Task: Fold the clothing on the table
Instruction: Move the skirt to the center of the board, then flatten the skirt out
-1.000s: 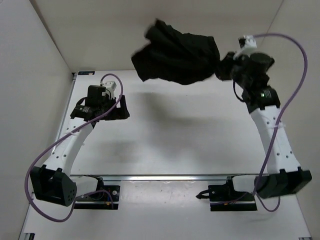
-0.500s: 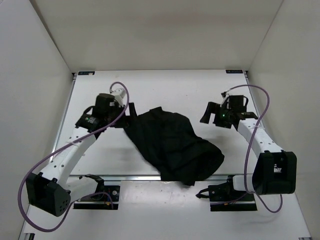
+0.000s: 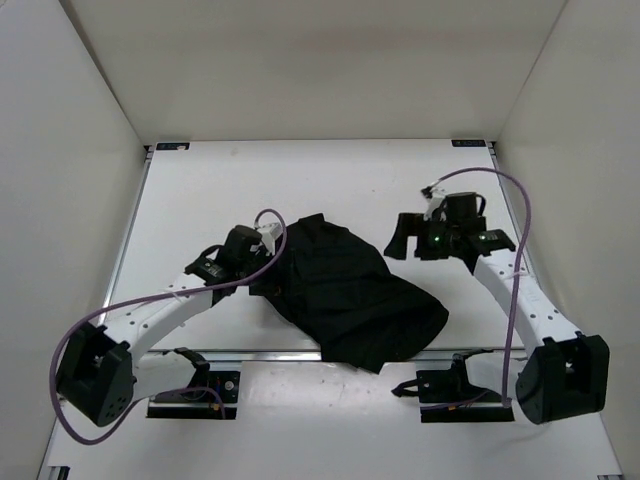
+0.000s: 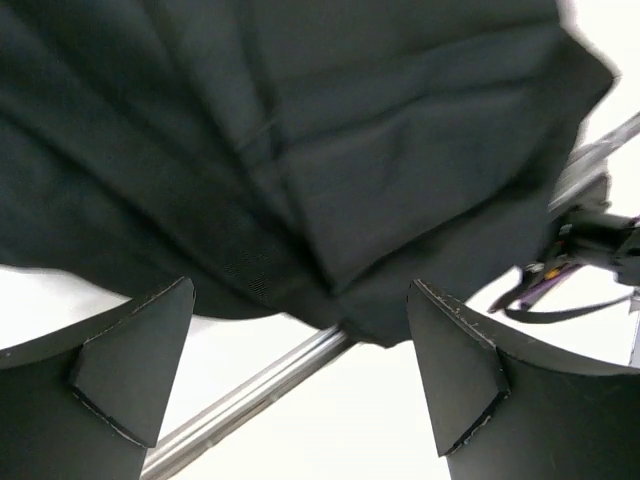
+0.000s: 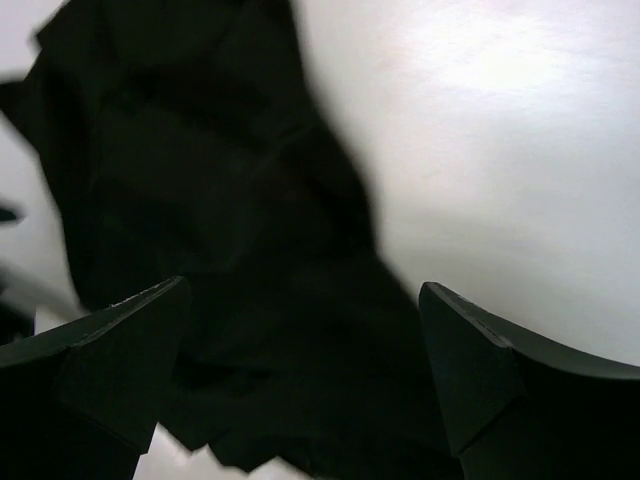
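The clothing is a black pleated garment lying in a crumpled heap on the white table, its near end hanging over the front rail. My left gripper sits at the heap's left edge, open. From the left wrist the clothing fills the top of the view, with nothing between the fingers. My right gripper hovers open just beyond the heap's upper right edge. The right wrist looks down on the clothing, which lies below the gripper and is not held.
White walls close in the table on the left, back and right. The metal rail runs along the front, with both arm bases mounted just before it. Purple cables loop from each arm.
A second ago my right gripper held the clothing up at the back. It has let go, and the clothing now lies near the front rail. Both arms have moved in towards the heap.
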`<state>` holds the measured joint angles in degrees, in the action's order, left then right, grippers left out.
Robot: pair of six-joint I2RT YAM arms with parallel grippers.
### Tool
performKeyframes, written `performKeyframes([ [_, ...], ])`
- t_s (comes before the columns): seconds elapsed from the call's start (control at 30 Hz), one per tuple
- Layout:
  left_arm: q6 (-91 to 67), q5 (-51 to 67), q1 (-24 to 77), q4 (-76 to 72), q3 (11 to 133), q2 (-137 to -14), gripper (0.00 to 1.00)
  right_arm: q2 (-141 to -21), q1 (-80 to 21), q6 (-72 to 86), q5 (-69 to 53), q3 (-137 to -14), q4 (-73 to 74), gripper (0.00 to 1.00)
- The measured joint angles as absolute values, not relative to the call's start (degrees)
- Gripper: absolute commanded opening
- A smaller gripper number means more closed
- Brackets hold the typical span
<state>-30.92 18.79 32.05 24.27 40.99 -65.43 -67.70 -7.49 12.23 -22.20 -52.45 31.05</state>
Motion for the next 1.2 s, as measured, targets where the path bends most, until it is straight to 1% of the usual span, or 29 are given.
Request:
performKeyframes([
  [0.07, -31.9, 18.9, 32.5, 22.7, 38.5, -67.0, 0.98, -66.1, -12.1, 12.1, -24.0, -50.7, 31.7, 0.9],
  [0.1, -32.4, 18.7, 32.6, 21.4, 37.2, -68.3, 0.95, -65.1, -14.2, 12.0, -25.3, -49.2, 32.0, 0.9],
  [0.17, -33.1, 18.5, 32.5, 19.6, 35.6, -70.6, 0.83, -62.2, -17.6, 12.1, -27.6, -45.5, 32.3, 0.91],
  [0.2, -33.3, 18.3, 32.2, 18.7, 35.2, -72.3, 0.7, -60.8, -18.7, 12.2, -28.2, -43.9, 32.3, 0.9],
  [0.23, -33.6, 18.1, 31.9, 18.1, 35.2, -73.8, 0.6, -58.9, -19.9, 12.3, -28.9, -42.2, 32.3, 0.91],
  [0.27, -33.5, 17.4, 31.5, 17.1, 35.2, -75.4, 0.53, -57.6, -20.5, 12.3, -29.5, -41.3, 32.6, 0.9],
  [0.3, -33.3, 16.8, 30.8, 16.6, 35.5, -77.2, 0.39, -56.7, -20.9, 12.4, -30.4, -40.7, 32.9, 0.9],
  [0.37, -33.0, 15.0, 29.5, 16.5, 37.2, -81.3, 0.17, -56.2, -21.6, 12.4, -31.4, -40.5, 32.9, 0.91],
  [0.43, -32.9, 13.7, 28.4, 16.1, 39.4, -85.1, 0.09, -56.8, -23.2, 12.4, -31.0, -40.5, 32.5, 0.91],
  [0.57, -32.6, 12.2, 25.5, 15.9, 44.1, -90.8, 0.04, -61.7, -30.3, 11.8, -30.6, -41.1, 32.2, 0.89],
  [0.6, -32.5, 11.6, 24.8, 15.8, 45.6, -92.2, 0.01, -63.0, -31.3, 11.7, -30.6, -41.4, 32.2, 0.89],
  [0.63, -32.4, 10.9, 23.9, 15.8, 47.4, -93.6, 0.0, -65.0, -32.6, 11.6, -30.4, -41.9, 32.2, 0.9],
  [0.67, -32.3, 10.4, 23.2, 15.6, 48.6, -94.8, 0.0, -66.2, -33.3, 11.4, -30.2, -42.2, 32.2, 0.9],
  [0.8, -31.9, 9.0, 20.3, 15.5, 53.5, -99.0, 0.0, -67.9, -35.8, 10.1, -27.5, -42.7, 32.1, 0.98],
  [0.97, -31.7, 8.3, 17.0, 14.9, 57.9, -102.8, 0.0, -68.1, -36.3, 7.3, -21.5, -44.5, 29.1, 0.99],
  [1.1, -31.6, 8.1, 15.9, 14.9, 60.4, -104.8, 0.0, -71.0, -36.5, 4.3, -17.7, -47.6, 24.8, 0.99],
  [1.2, -31.7, 8.4, 15.6, 14.7, 61.5, -105.9, 0.0, -73.4, -38.5, 1.1, -15.9, -49.2, 21.5, 0.99],
])
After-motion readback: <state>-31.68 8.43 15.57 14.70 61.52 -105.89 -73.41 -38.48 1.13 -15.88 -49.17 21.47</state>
